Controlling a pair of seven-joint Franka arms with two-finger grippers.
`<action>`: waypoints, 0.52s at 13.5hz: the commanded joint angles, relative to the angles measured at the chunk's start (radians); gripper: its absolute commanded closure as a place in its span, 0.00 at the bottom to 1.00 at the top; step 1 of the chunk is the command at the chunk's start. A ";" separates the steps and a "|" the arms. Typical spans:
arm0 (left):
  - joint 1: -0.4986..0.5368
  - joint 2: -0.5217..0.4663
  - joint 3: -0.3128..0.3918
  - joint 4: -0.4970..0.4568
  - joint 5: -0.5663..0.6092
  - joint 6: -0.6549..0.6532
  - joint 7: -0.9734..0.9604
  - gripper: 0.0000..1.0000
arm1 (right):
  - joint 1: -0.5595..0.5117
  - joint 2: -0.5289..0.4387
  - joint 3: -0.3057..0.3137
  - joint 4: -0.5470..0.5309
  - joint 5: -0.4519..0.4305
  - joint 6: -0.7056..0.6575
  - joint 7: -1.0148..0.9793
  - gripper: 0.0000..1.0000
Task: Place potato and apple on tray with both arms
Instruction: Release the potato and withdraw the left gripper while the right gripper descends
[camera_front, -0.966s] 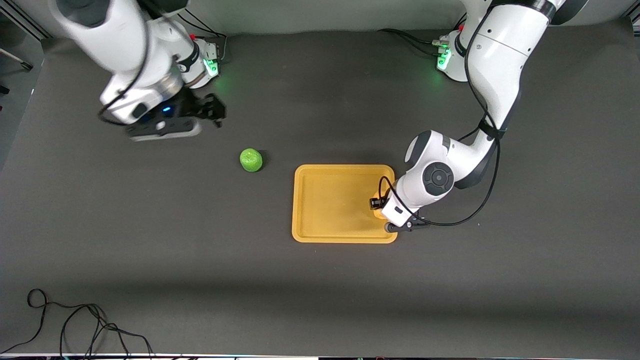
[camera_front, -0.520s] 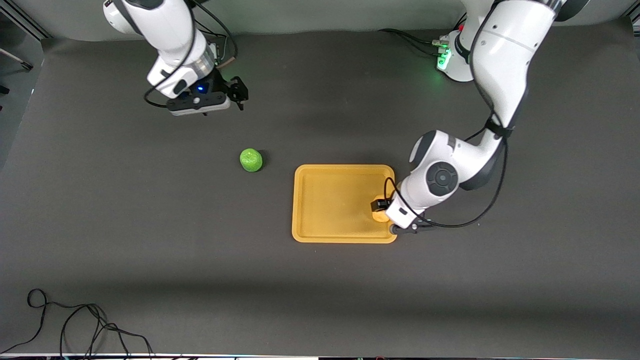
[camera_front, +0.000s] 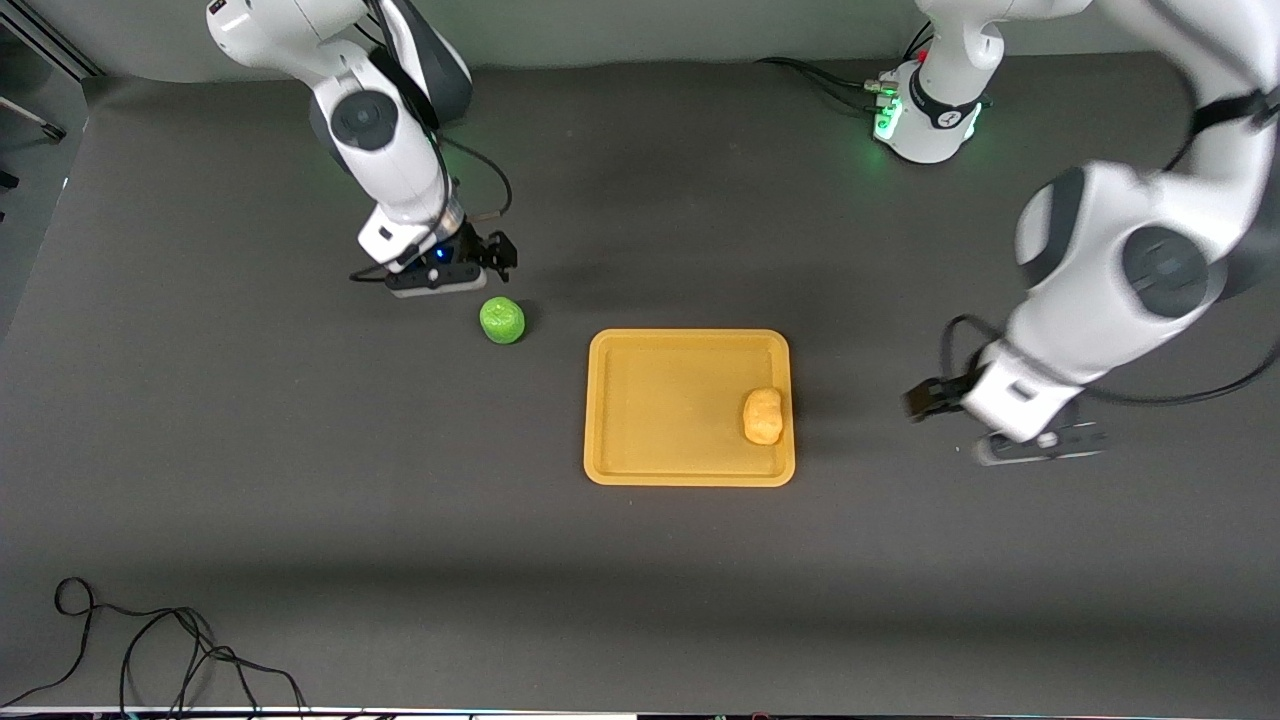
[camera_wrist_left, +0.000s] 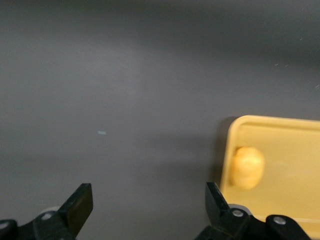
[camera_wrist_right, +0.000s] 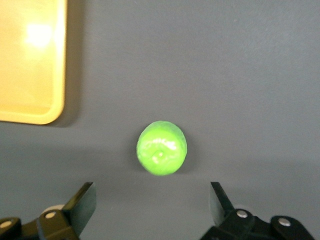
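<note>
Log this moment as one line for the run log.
potato: on tray, released | apple: on table, beside tray | left gripper: open, over table off tray | right gripper: open, by apple

Even overhead light, dim matte table (camera_front: 640, 560). Soft shadows fall on the table just beside the tray (camera_front: 688, 407), toward the left arm's end, and beside the apple (camera_front: 502, 320). Left arm (camera_front: 1120, 290) motion-blurred in front view; right arm (camera_front: 385, 150) sharp. Green base LEDs glow on the table near both bases. Right wrist view: white glare patch on the tray (camera_wrist_right: 30, 60), apple (camera_wrist_right: 161, 148) slightly soft. Left wrist view hazy, potato (camera_wrist_left: 248, 167) blurred.
</note>
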 joint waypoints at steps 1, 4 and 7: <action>0.111 -0.132 0.003 -0.041 0.026 -0.143 0.282 0.01 | -0.002 0.113 -0.007 -0.054 -0.013 0.195 0.018 0.00; 0.193 -0.176 0.002 -0.041 0.013 -0.164 0.377 0.01 | -0.002 0.248 -0.007 -0.055 -0.013 0.331 0.021 0.00; 0.194 -0.174 0.003 -0.049 0.018 -0.164 0.388 0.01 | 0.002 0.305 -0.007 -0.053 -0.004 0.383 0.053 0.00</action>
